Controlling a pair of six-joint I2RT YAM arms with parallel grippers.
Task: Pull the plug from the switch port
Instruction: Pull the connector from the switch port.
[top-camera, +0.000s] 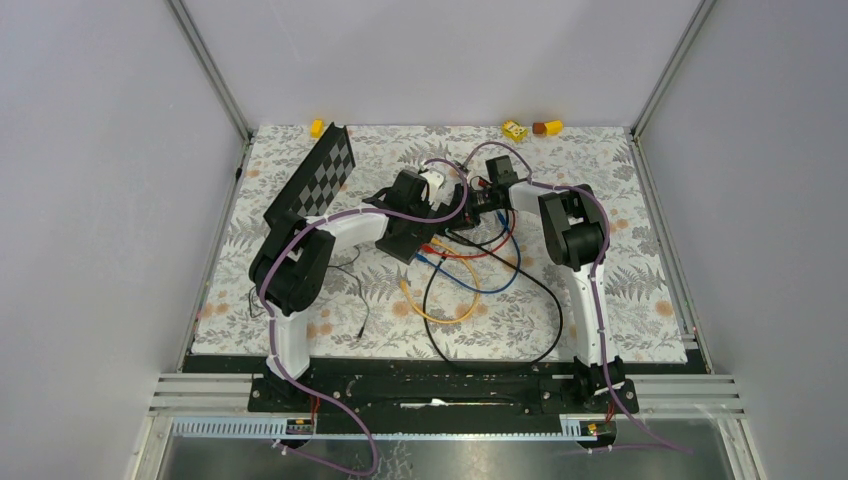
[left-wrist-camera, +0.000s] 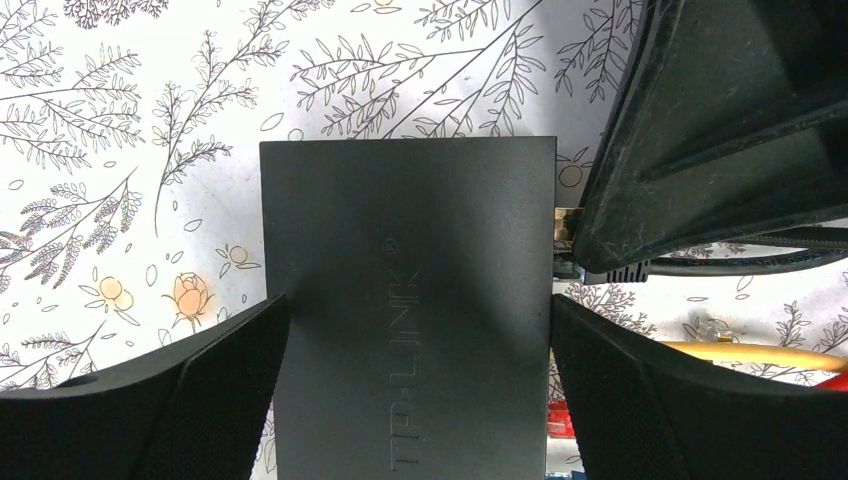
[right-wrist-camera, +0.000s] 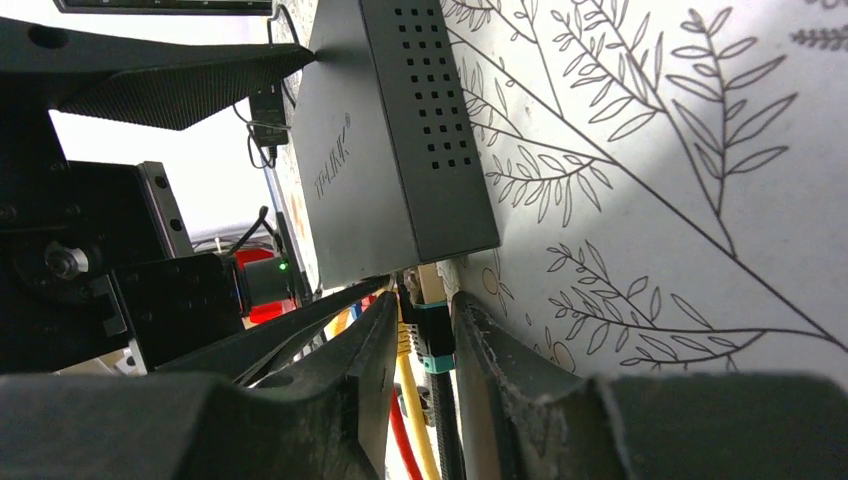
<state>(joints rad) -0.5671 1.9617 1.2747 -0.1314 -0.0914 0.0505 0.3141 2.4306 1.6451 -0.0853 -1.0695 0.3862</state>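
right gripper (right-wrist-camera: 425, 305), lower centre, part open around teal plug (right-wrist-camera: 432, 340) at switch (right-wrist-camera: 390, 150) edge; left gripper (left-wrist-camera: 418, 300) spread astride switch; draw plug straight out, no twist.

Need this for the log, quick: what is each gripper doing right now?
Left gripper: open wide, fingers straddling the switch.
Right gripper: part open around the plug at the switch's edge.

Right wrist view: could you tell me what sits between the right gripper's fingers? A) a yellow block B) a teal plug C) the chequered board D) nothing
B: the right gripper is part open around a teal plug at the port edge of the switch.
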